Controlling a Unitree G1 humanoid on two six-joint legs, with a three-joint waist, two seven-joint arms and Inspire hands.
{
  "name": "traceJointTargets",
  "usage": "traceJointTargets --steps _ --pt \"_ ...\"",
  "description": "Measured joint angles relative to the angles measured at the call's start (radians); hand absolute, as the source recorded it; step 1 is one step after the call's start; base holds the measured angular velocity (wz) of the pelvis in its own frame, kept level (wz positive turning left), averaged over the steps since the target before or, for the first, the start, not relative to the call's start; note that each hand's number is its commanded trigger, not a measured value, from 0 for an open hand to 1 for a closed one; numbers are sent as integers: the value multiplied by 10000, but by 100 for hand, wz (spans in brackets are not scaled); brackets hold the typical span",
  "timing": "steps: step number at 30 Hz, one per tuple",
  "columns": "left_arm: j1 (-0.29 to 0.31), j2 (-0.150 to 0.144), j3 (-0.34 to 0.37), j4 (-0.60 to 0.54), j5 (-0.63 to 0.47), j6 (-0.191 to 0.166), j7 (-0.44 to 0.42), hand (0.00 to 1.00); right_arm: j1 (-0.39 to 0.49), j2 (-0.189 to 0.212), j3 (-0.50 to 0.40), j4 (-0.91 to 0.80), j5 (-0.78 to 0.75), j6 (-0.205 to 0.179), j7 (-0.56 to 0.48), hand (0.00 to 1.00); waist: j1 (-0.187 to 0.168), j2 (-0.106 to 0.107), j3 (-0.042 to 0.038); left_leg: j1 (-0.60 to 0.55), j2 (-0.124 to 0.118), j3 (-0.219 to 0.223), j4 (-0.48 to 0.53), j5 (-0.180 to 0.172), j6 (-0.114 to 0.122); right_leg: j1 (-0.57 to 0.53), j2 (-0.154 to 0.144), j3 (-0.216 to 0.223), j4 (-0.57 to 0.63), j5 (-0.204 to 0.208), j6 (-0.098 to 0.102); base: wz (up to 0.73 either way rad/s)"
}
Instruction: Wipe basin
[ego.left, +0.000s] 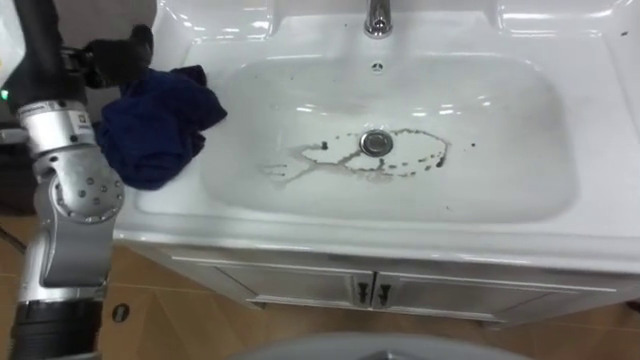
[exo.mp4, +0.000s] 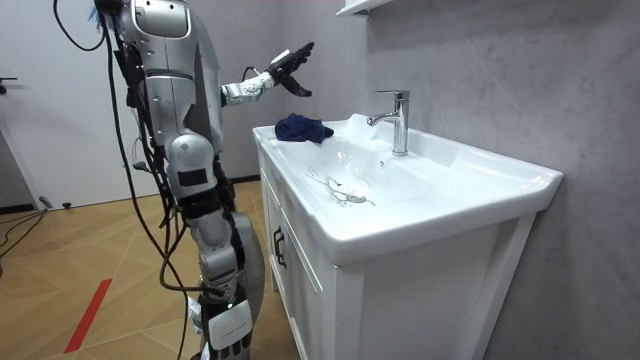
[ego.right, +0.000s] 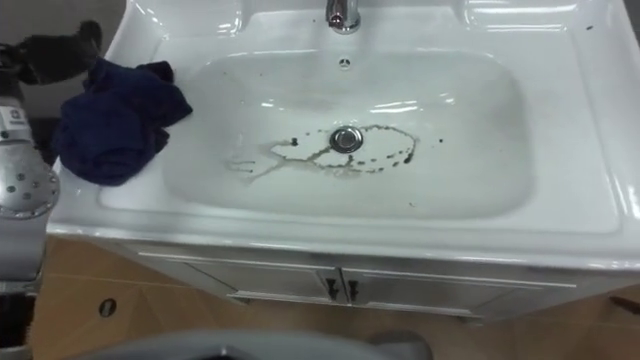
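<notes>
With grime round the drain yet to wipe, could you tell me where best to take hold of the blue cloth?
Probably its raised, bunched middle, from above on the left: the blue cloth lies crumpled on the basin's left rim, folds standing up for fingers, and the left hand hovers open nearby.

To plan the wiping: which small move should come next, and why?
Probably lower the left hand onto the blue cloth and grasp it: the hand hovers open, apart from it, while dark marks ring the drain in the basin.
</notes>
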Motion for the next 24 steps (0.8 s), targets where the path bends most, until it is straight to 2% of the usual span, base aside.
traceJointTargets --steps 6,10,14,19,24 --pt "-106 -9 -146 520 -9 491 -403 0 -82 114 -5 -3 54 298 -58 0 -216 -114 -33 46 40 23 41 2 -2 81 -2 -1 6 27 -3 -1" --pt "-124 -43 -463 1204 4 1032 -847 0 -251 119 -23 -4 21 453 -139 0 -270 -108 -28 150 61 195 30 0 -1 81 10 100 15 30 2 -12" --pt "-124 -48 -709 1679 12 1315 -1144 0 -299 112 -22 20 15 619 -172 0 -353 -40 -1 144 96 214 5 -5 -4 18 36 136 184 33 -2 -1" --pt "-152 -84 -952 1843 11 1373 -1441 0 -366 105 23 58 66 837 -224 0 -361 80 -27 1 115 244 24 -8 -11 -144 55 197 284 47 -27 -3" --pt "-146 -106 -1359 2097 5 1477 -1685 0 -363 102 95 49 71 837 -238 0 -342 83 -23 12 123 286 29 -7 -11 -173 61 235 347 46 -27 -2"
